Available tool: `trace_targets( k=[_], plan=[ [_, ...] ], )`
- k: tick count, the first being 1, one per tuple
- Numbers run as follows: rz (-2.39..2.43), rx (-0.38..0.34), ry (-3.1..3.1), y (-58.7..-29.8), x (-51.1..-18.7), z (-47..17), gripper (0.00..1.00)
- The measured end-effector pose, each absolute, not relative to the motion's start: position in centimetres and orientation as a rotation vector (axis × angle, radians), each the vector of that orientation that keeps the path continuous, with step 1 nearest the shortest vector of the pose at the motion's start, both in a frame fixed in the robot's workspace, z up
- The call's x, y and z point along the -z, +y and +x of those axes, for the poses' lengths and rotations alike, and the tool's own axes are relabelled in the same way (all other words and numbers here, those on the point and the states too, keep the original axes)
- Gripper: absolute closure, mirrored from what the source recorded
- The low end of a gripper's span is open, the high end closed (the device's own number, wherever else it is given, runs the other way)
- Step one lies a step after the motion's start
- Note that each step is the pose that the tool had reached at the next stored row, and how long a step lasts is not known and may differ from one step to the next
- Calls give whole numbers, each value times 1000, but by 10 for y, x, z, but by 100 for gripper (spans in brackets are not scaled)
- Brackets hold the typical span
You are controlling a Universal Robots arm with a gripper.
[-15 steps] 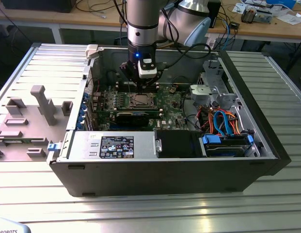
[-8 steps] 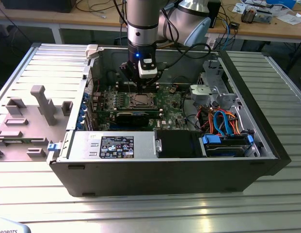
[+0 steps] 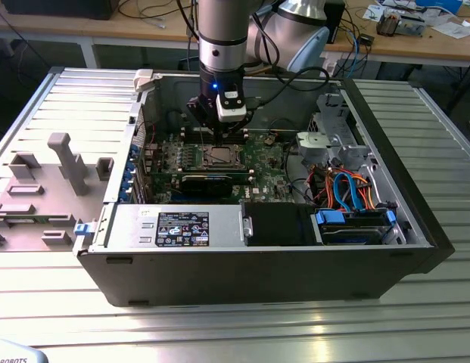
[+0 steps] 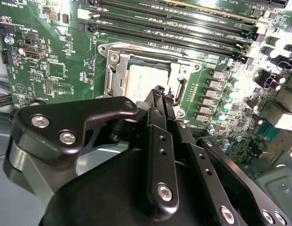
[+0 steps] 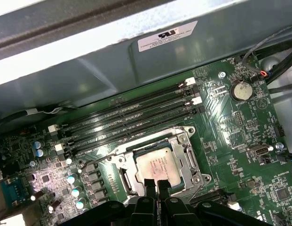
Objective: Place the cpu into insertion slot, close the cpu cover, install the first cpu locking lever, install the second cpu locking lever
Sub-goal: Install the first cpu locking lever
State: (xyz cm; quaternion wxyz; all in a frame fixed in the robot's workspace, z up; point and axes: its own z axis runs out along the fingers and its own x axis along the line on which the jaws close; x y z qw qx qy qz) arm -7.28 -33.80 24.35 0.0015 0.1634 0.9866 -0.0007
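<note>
Already the cpu [image 5: 156,165] lies flat in the insertion slot [image 5: 128,179], its silver-grey top facing up and framed by the cpu cover [image 5: 184,154], which appears to lie down around it, though how fully it is seated I cannot tell. Directly above that socket hangs the gripper [image 5: 156,184], its 2 fingertips [image 5: 149,185] drawn close together with only a thin gap between them and nothing held. In both wrist views the tips sit at the chip's near edge, so the cpu lies just ahead of and below the jaws, and whether the tips touch metal or hover just clear cannot be made out. The second wrist view shows the gripper [image 4: 160,94] over the same edge of the socket, with the long black memory slots [image 4: 183,33] running parallel beyond it on the green motherboard [image 4: 56,61]. Seen from the exterior view, the arm stands vertically inside the open computer case [image 3: 219,265], the gripper [image 3: 219,140] poised over the socket [image 3: 219,156] near the board's middle. Judging by this, the placing step looks done and work now concerns the cover or its levers.
</note>
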Motion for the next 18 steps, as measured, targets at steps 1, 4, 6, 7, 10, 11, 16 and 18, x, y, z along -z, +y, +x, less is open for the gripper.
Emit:
trace_targets(
  k=[1, 4, 6, 7, 10, 11, 16, 18],
  plan=[
    [511, 2, 3097, -338, -244, -73, 84],
    [504, 2, 3098, -338, -244, -73, 84],
    [501, 2, 3098, -338, -244, -73, 84],
    [498, 2, 3099, -338, -244, -73, 84],
    [492, 2, 3100, -338, -244, -73, 84],
    [491, 2, 3100, -338, -244, -73, 84],
    [479, 2, 3102, -338, -244, -73, 84],
    [475, 2, 3102, -338, -244, -73, 84]
  ],
)
